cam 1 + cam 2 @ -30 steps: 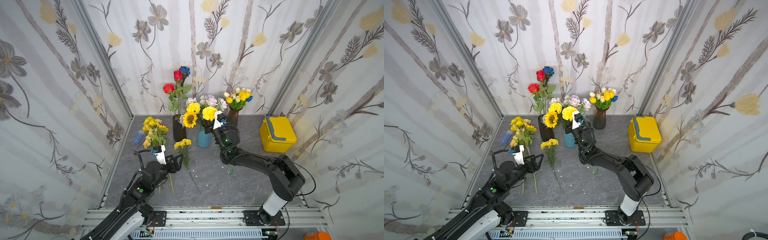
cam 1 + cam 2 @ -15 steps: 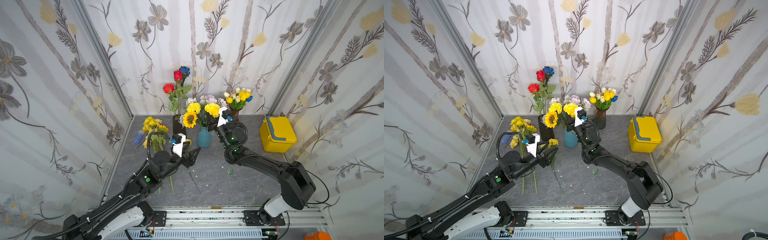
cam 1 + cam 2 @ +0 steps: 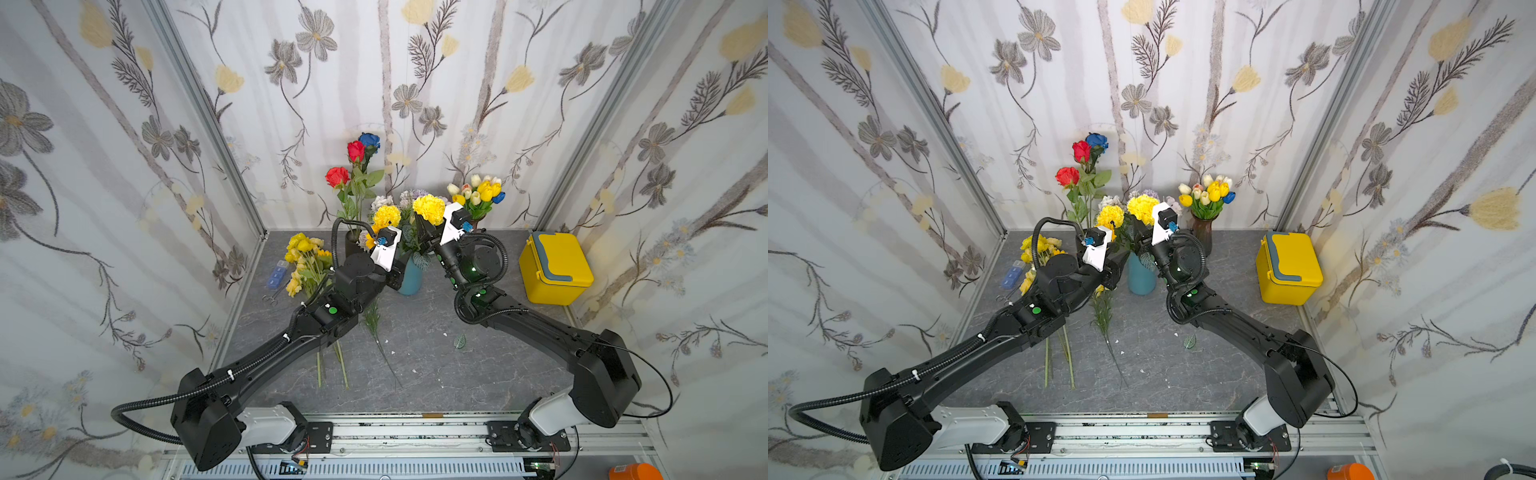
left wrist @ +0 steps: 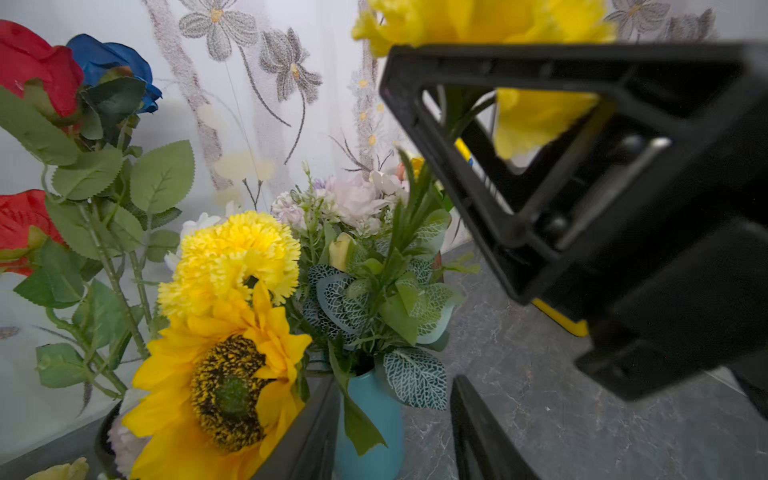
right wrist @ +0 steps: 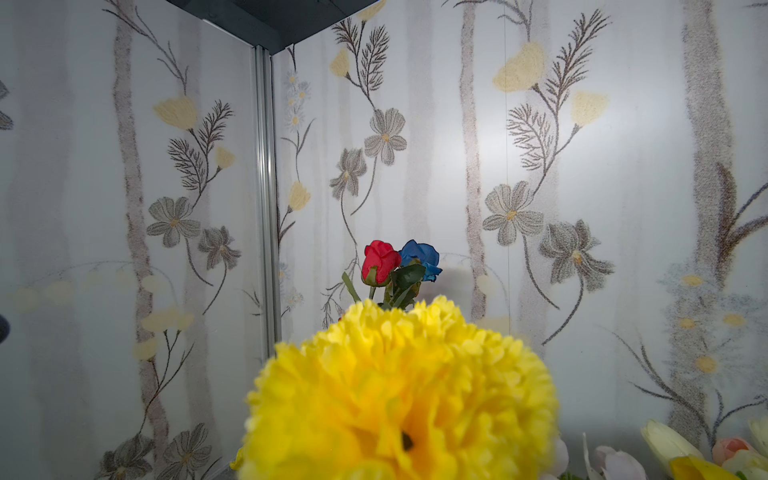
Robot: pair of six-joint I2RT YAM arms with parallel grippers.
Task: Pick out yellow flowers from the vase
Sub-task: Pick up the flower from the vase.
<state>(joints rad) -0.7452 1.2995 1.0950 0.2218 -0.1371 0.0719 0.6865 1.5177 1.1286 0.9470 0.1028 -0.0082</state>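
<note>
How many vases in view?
3. A dark vase stands at the back, toward the robot's left, and is partly covered. A teal vase stands in the middle. A brown vase stands at the back, toward the robot's right. Another could be hidden from these views.

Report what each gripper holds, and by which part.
The right gripper appears to hold the ruffled yellow carnation by its green stem just under the bloom. The left gripper holds nothing; its jaws are open near the teal vase.
</note>
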